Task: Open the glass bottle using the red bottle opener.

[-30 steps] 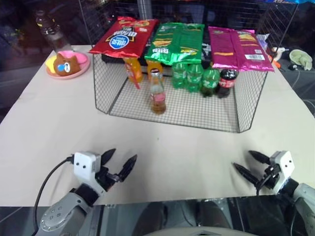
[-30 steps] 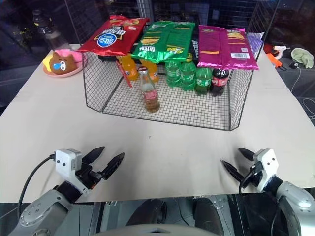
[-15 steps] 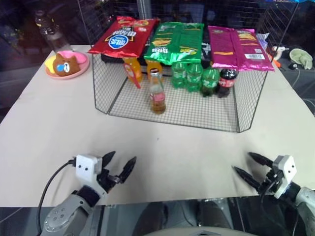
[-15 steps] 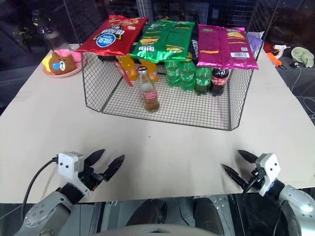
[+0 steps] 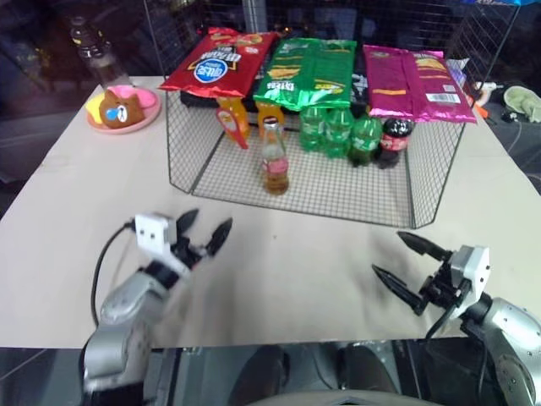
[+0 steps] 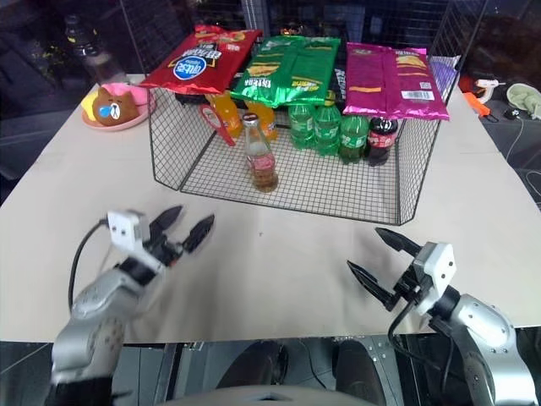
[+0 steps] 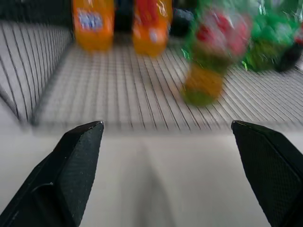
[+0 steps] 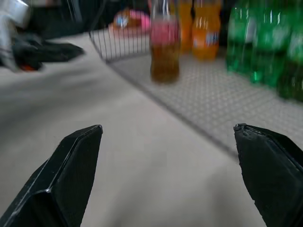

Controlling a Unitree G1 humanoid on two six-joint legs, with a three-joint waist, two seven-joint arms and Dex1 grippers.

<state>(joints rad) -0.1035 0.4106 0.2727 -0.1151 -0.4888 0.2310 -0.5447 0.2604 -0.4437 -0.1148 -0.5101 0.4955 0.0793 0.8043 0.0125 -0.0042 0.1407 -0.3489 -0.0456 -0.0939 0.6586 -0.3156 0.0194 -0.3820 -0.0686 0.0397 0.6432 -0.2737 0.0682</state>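
Note:
The glass bottle [image 5: 275,161] with amber liquid, a pink label and a silver cap stands upright near the front of the wire basket [image 5: 385,207]. A small red tapering piece, the red bottle opener [image 5: 230,125], leans by the orange bottles behind it. My left gripper [image 5: 209,222] hovers open over the table, short of the basket's front left, with nothing between its fingers. My right gripper [image 5: 389,254] is open and empty at the front right, pointing toward the middle. The right wrist view shows the glass bottle [image 8: 164,47] ahead, and the left wrist view shows it [image 7: 204,78] blurred.
Chip bags [image 5: 308,72] lie across the basket top. Orange soda bottles [image 5: 266,114], green bottles [image 5: 338,131] and a dark cola bottle [image 5: 394,139] stand at the basket's back. A pink plate with a bear toy [image 5: 122,108] sits at the far left. The table's front edge [image 5: 279,342] is close.
My left gripper has moved forward toward the basket and risen a little. My right gripper has lifted and swung in toward the middle. Both stay open.

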